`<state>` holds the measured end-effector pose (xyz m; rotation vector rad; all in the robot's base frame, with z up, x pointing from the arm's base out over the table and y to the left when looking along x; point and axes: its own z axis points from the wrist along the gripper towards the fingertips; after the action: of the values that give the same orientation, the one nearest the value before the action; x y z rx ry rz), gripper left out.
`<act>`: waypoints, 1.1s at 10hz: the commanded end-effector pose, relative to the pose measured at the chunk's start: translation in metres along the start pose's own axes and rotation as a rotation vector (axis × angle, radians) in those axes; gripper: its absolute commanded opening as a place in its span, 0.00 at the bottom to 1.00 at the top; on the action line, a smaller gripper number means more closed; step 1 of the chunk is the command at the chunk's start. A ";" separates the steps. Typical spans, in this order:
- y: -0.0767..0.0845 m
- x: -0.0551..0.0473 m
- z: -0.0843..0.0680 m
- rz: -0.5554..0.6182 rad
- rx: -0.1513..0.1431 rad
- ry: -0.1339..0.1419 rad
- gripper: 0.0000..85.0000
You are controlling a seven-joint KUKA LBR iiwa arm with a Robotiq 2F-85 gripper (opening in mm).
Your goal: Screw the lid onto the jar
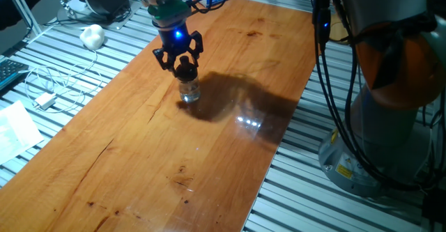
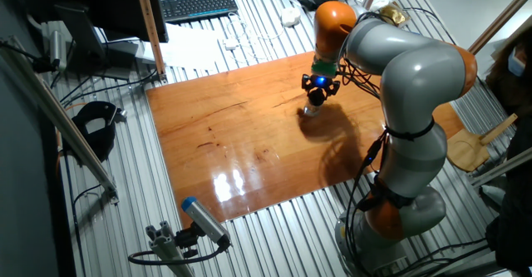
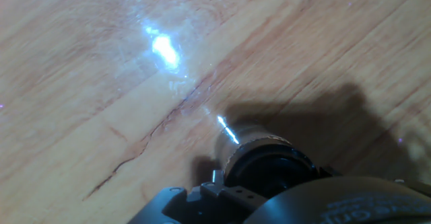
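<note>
The clear glass jar [image 1: 189, 90] stands upright on the wooden table [image 1: 209, 155], at its far left part. The glossy black lid [image 1: 185, 69] sits on top of the jar. My gripper [image 1: 182, 60] hangs straight down over it, with its black fingers closed on either side of the lid. In the other fixed view the gripper [image 2: 317, 90] is on the jar [image 2: 313, 109] near the table's far edge. The hand view shows the lid [image 3: 273, 173] from above with the jar's rim [image 3: 250, 143] around it. The fingertips are mostly out of that frame.
A white lumpy ball [image 1: 92, 35], white cables [image 1: 52, 86] and paper [image 1: 15, 127] lie on the slatted surface left of the table. The arm's base [image 1: 390, 127] stands at the right with hanging black cables [image 1: 327, 65]. A keyboard [image 2: 198, 5] lies behind the table.
</note>
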<state>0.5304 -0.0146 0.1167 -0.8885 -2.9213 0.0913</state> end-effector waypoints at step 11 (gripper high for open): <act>0.000 -0.007 -0.010 -0.214 0.026 -0.007 1.00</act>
<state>0.5375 -0.0184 0.1266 -0.6705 -2.9709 0.1150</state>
